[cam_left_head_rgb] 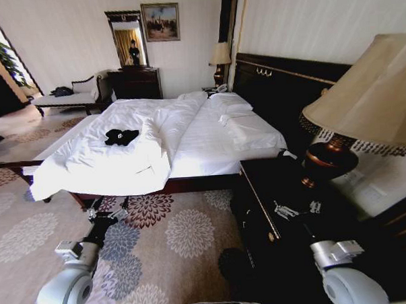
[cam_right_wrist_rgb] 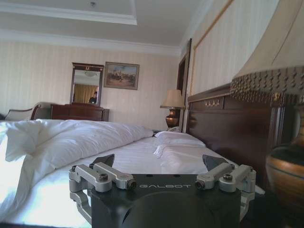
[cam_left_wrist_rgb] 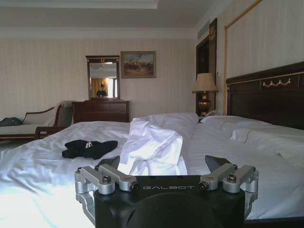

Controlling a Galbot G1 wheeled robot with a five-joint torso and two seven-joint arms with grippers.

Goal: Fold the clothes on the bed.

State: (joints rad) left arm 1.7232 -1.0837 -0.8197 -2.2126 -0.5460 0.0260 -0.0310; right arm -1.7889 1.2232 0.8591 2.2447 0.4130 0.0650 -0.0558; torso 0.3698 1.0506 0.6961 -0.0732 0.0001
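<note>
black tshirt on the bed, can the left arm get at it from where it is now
Probably not yet. The black T-shirt lies crumpled well in on the bed, and the open left gripper hangs low off the bed's near edge. Nothing stands between them; it just looks too far.

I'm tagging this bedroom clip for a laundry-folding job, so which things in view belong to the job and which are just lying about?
Belongs to the job:
- black T-shirt, crumpled on the duvet
- bed
- left gripper, open, short of the bed
- right gripper, open, over the nightstand

Just lying about:
- near lamp
- nightstand
- dresser and mirror
- chaise bench
</note>
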